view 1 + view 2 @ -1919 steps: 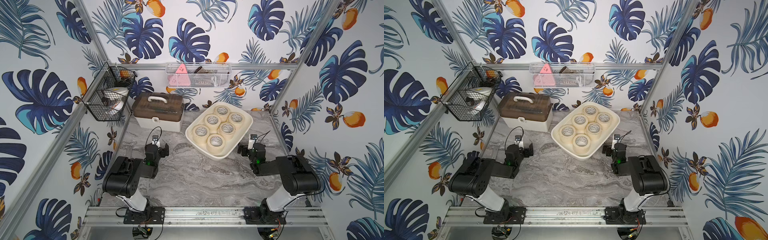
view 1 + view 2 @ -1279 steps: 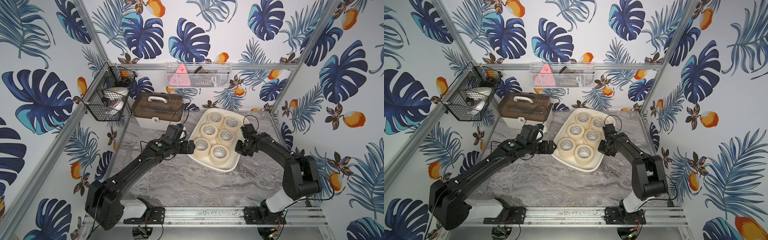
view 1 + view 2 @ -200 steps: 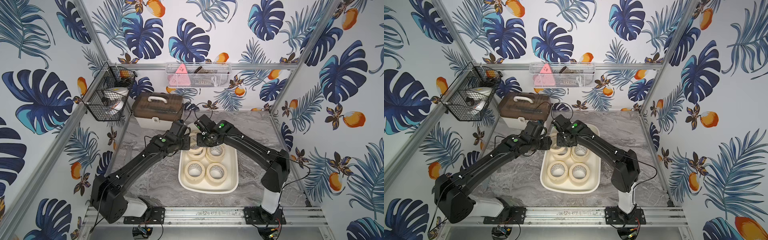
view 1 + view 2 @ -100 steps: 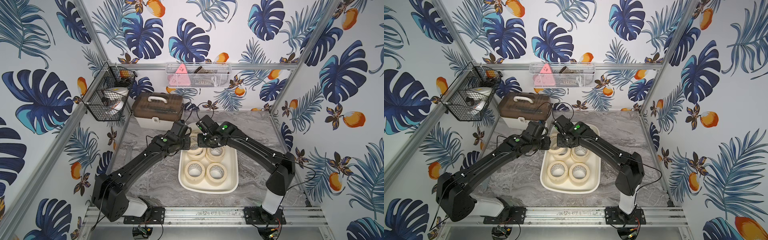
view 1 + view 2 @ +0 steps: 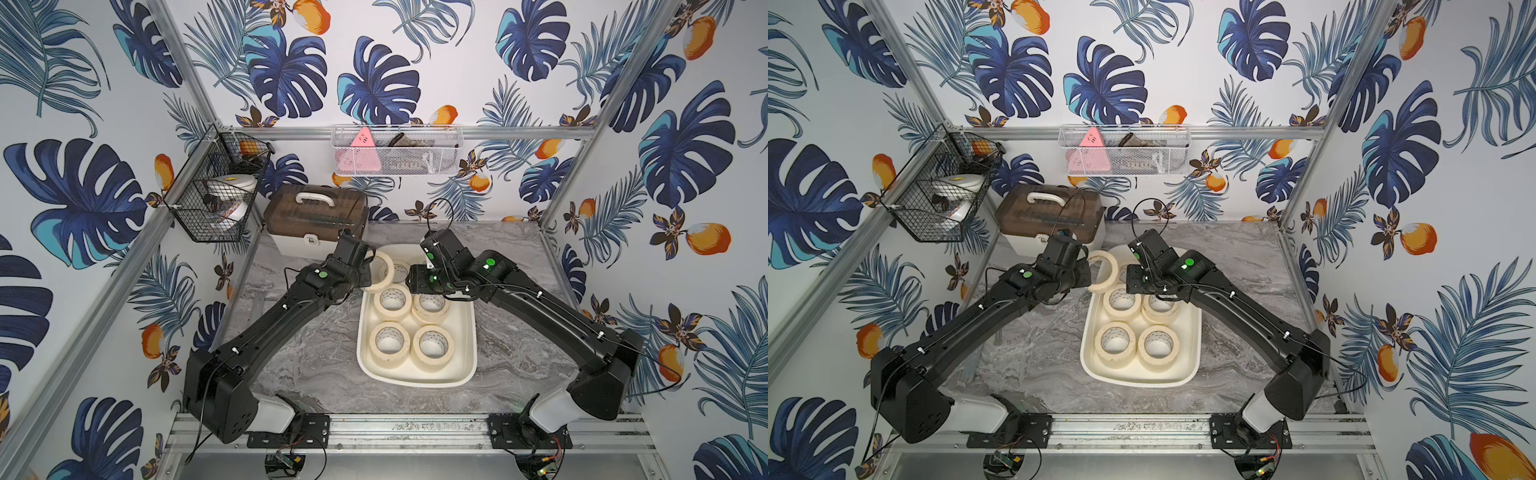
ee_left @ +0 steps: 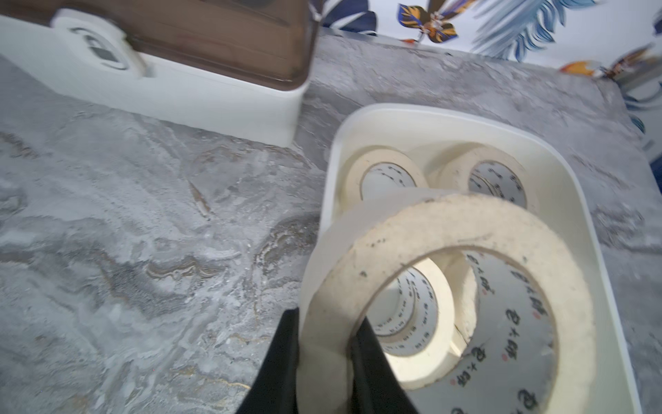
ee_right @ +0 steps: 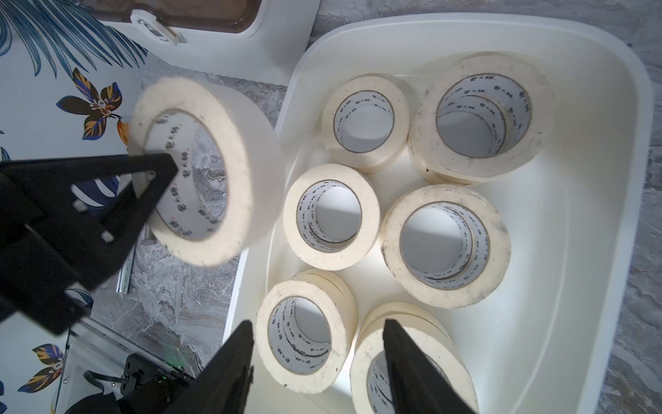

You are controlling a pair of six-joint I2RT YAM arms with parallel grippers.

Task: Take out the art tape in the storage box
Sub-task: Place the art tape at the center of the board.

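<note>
Since half a second ago, the left gripper (image 5: pixel 371 272) has raised one art tape roll (image 5: pixel 385 269) on edge at the storage box's (image 5: pixel 415 380) far-left rim, seen in both top views, with bare marble table (image 5: pixel 307 353) alongside. Left wrist: black fingers (image 6: pixel 283 358) pinch the roll's wall, one inside the core. Right wrist: the right gripper (image 7: pixel 317 324) hangs spread, holding nothing, over the other rolls (image 7: pixel 331 215) lying in the box.

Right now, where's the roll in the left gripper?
In a top view the roll hangs tilted on edge, pinched by the left gripper, above the far left rim of the box, close to the brown-lidded case.
</note>
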